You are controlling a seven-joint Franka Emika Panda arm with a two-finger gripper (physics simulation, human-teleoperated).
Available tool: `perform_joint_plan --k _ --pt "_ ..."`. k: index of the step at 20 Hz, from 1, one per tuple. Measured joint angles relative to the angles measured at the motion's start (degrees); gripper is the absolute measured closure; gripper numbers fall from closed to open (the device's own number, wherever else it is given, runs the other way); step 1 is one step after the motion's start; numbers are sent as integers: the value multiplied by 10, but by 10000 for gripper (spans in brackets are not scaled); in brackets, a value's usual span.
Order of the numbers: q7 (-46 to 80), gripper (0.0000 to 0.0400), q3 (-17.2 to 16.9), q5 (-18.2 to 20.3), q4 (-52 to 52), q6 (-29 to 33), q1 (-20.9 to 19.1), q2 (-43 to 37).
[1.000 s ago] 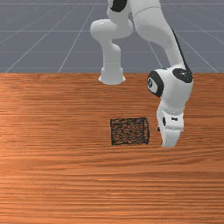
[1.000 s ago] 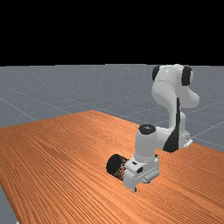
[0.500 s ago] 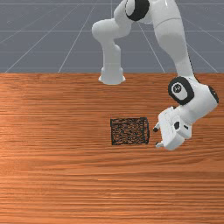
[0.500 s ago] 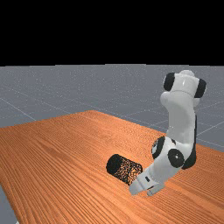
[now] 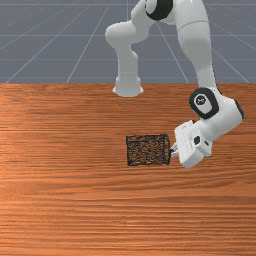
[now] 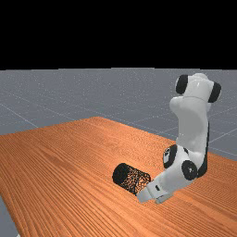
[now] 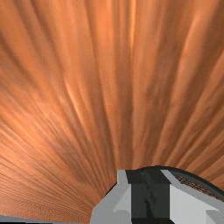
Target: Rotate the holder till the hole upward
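The black mesh holder [image 5: 148, 150] lies on its side on the table, its long axis running left to right in the front view. My gripper [image 5: 172, 151] is tilted toward the holder's right end in that view, its fingertips close together at the rim; whether they touch it I cannot tell. In the far view the gripper [image 6: 140, 196] stands by the holder's [image 6: 132, 178] near right end. The wrist view has the gripper [image 7: 150, 175] shut, dark pads together, with the holder's curved rim [image 7: 205, 183] passing just beyond the tips and partly hidden by the fingers.
The orange-brown table [image 5: 75, 200] extends around the holder on every side. The arm's base [image 5: 128, 85] stands at the table's back edge in the front view, and the forearm comes down on that view's right.
Compared with half a second ago, my hand has shifted toward the holder and its fingers have come together. Earlier it swung from pointing down to a tilt. The holder has not visibly moved.
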Motion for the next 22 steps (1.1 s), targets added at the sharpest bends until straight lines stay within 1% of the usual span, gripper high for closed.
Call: perform_joint_plan --k 2,4,5,6,7,8,9,11,13,14,17,18,19,22 --pt "-3 392 -2 -4 -33 31 -8 -17" --pt "-4 396 -9 -12 -48 42 -11 -23" --pt "-9 242 -7 -11 -67 65 -19 -34" --pt "-10 148 -10 -14 -72 68 -21 -36" --pt "-9 92 -13 -18 -75 69 -20 -37" --pt "-9 56 -17 -21 -78 71 -21 -38" --pt "-11 35 -18 -23 -84 77 -23 -41" --pt "-14 13 -17 -21 -90 82 -26 -47" --pt "-14 5 -18 -23 -90 78 -24 -49" --pt "-6 3 -25 -31 -76 52 -14 -39" --pt "7 1 -41 -49 -63 19 2 -23" --pt "8 0 -45 -55 -64 17 3 -21" --pt "6 0 -45 -55 -80 36 -2 -31" --pt "3 0 -55 -69 -108 65 -11 -42"
